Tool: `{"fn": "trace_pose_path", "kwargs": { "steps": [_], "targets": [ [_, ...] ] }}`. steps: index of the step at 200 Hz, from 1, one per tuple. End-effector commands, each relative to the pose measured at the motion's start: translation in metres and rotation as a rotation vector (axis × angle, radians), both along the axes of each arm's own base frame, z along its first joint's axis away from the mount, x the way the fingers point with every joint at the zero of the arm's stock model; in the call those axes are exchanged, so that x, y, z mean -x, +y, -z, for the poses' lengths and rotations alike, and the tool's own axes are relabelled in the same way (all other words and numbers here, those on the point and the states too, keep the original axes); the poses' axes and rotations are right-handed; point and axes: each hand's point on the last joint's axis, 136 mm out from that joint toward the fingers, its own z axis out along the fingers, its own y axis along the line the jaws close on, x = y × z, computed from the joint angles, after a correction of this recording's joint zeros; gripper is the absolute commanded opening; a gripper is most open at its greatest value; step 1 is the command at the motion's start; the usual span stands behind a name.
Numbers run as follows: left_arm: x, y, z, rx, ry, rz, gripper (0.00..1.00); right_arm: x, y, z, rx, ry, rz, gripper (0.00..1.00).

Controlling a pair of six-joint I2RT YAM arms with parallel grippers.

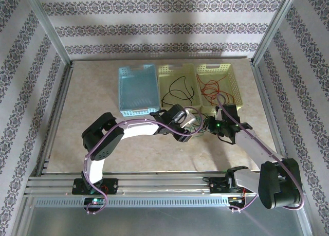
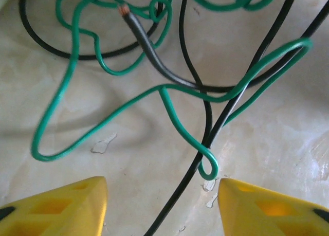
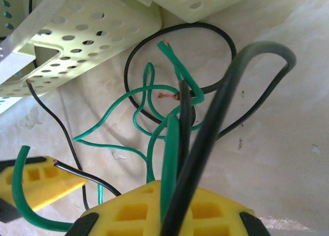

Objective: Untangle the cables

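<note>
Left wrist | holds left fingers [image 2: 61,205] apart at green cable [image 2: 51,157] / black cable [image 2: 207,118] crossing | clamps right fingers [image 3: 128,211] on both | leaves untangling unfinished

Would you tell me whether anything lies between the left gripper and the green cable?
Nothing visible does. The left gripper is open over the table, and the green cable has a small loop lying between its fingertips. The black cable crosses that same loop, so closing there would likely catch both.

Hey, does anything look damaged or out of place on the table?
Yes: the green cable and black cable lie looped through each other on the table, and the black cable's cut end shows bare copper.
</note>
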Motion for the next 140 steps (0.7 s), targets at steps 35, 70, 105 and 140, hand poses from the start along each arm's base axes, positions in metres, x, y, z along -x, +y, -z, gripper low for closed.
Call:
{"fn": "trace_pose_path", "kwargs": {
  "steps": [35,70,105,140],
  "targets": [
    [0.001,-0.003,0.021,-0.001,-0.006,0.031,0.11,-0.007,-0.005,-0.01,-0.053,0.001,0.041,0.0],
    [-0.008,0.0,-0.005,0.152,0.022,-0.064,0.0,-0.006,-0.017,-0.01,-0.043,0.004,0.095,0.0],
    [-0.002,0.013,-0.074,0.32,-0.06,-0.118,0.0,-0.001,-0.046,-0.002,0.027,0.009,0.231,0.0],
    [0.008,0.04,-0.144,0.459,-0.15,-0.173,0.0,0.005,-0.07,0.003,0.046,0.011,0.359,0.0]
  ]
}}
